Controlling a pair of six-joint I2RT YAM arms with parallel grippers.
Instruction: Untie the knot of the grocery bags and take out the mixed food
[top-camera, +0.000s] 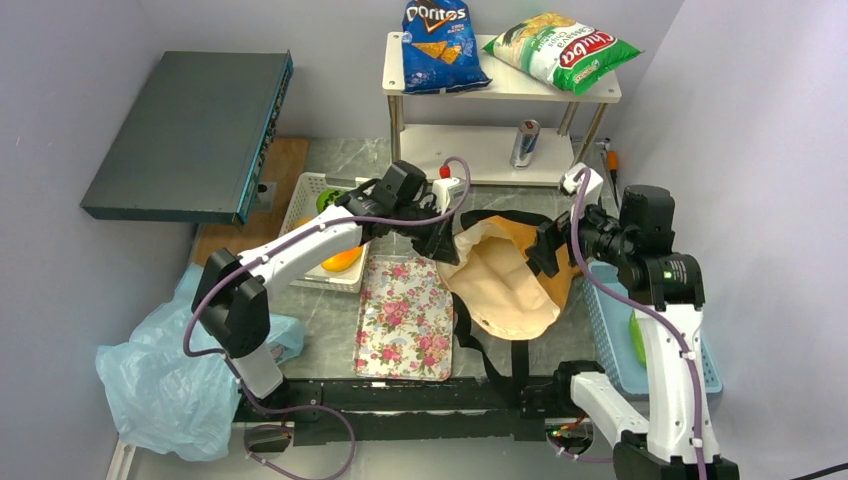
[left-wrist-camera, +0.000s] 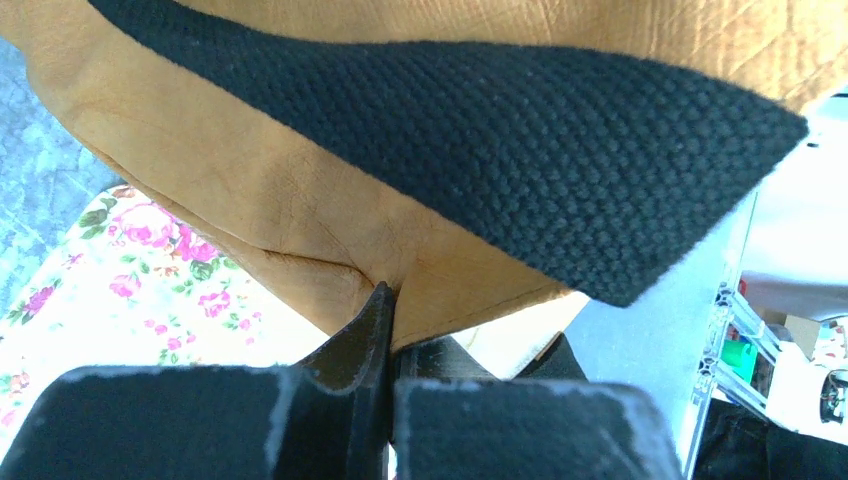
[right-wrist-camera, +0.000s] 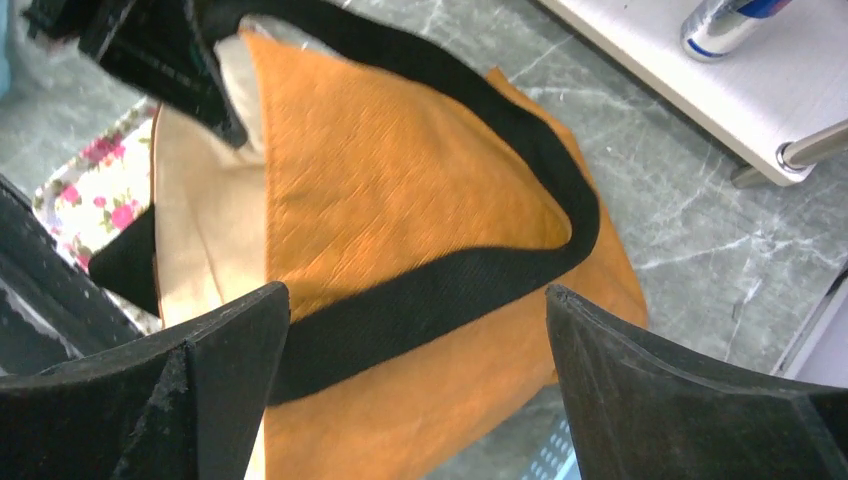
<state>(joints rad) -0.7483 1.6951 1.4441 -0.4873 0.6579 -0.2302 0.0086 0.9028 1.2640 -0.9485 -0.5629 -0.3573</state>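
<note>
The tote (top-camera: 505, 285) lies in the middle of the table with its mouth gaping and the pale lining showing. I see no food inside from above, and its black strap (left-wrist-camera: 520, 150) trails loose with no knot that I can make out. My left gripper (left-wrist-camera: 385, 300) is clamped together on a thin fold of the tote's left rim. My right gripper (right-wrist-camera: 418, 300) hangs over the tote's right side with its fingers wide apart and nothing in them, the strap running across just below.

My left pinch takes very little cloth, so I judge a hard pull could slip it free and let the mouth fall shut. My right fingers could also close on the strap instead of the rim, and both wrists sit near each other across the opening.

Just left of the tote is a floral tray (top-camera: 405, 320). Beyond that, a white basket (top-camera: 310, 190) holds a mango (top-camera: 342, 260) and a green fruit (top-camera: 325, 200), and a plastic bag (top-camera: 165, 385) slumps far left. Right of the tote, a blue basket (top-camera: 605, 320) holds a green vegetable (top-camera: 637, 335). Behind the tote stands a shelf (top-camera: 497, 80) with a chip bag (top-camera: 565, 50), a Doritos bag (top-camera: 440, 40) and, lower down, a can (top-camera: 524, 143).
</note>
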